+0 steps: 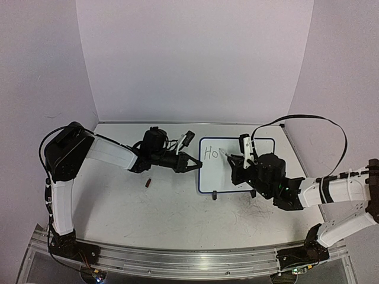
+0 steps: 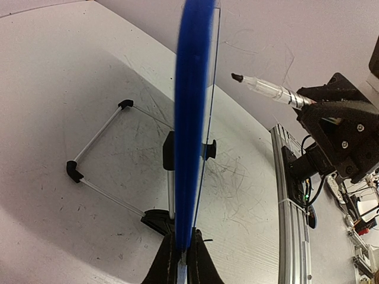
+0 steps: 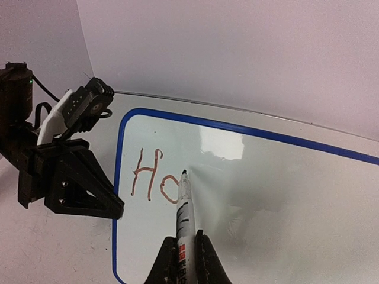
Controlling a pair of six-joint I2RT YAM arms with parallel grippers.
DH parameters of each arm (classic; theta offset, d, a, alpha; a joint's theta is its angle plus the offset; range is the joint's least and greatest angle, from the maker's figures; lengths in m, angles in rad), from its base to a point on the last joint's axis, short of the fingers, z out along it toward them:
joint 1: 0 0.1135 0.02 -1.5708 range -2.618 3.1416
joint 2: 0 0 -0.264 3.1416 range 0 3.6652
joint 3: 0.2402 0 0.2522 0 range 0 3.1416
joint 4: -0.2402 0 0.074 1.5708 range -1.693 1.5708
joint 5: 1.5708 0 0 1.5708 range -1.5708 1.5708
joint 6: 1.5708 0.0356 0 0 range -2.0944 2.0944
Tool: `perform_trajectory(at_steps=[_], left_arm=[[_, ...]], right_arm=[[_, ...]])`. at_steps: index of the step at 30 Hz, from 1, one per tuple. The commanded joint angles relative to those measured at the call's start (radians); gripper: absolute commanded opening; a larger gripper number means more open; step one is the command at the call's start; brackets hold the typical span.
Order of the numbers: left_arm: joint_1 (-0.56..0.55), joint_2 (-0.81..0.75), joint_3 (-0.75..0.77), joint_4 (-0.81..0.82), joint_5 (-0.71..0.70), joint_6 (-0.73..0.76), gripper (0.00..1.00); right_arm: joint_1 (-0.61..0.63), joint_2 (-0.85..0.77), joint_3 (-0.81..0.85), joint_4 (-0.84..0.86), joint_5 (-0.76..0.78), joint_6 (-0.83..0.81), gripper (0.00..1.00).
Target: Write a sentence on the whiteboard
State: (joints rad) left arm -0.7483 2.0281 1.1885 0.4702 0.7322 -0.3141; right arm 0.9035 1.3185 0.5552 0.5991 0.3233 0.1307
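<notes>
My right gripper (image 3: 185, 247) clamps the marker (image 3: 184, 207), my left gripper (image 2: 183, 245) the whiteboard (image 3: 284, 201). Only "Ho" of the sentence (image 3: 149, 177) is written.

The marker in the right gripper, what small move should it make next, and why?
Probably shift the marker slightly right and begin the next letter: the whiteboard shows only "Ho", the tip sits beside the o, and the left gripper clamps its edge.
</notes>
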Motion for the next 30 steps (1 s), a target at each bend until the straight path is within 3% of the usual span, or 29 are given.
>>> perform_trajectory(at_steps=[1,30], left_arm=[[-0.006,-0.063,0.000,0.015,0.026,0.001,0.00],[-0.006,-0.065,0.003,0.014,0.027,0.004,0.00]], right_arm=[[-0.003,0.020,0.022,0.012,0.030,-0.003,0.00],[-0.002,0.035,-0.008,-0.056,0.019,0.054,0.00]])
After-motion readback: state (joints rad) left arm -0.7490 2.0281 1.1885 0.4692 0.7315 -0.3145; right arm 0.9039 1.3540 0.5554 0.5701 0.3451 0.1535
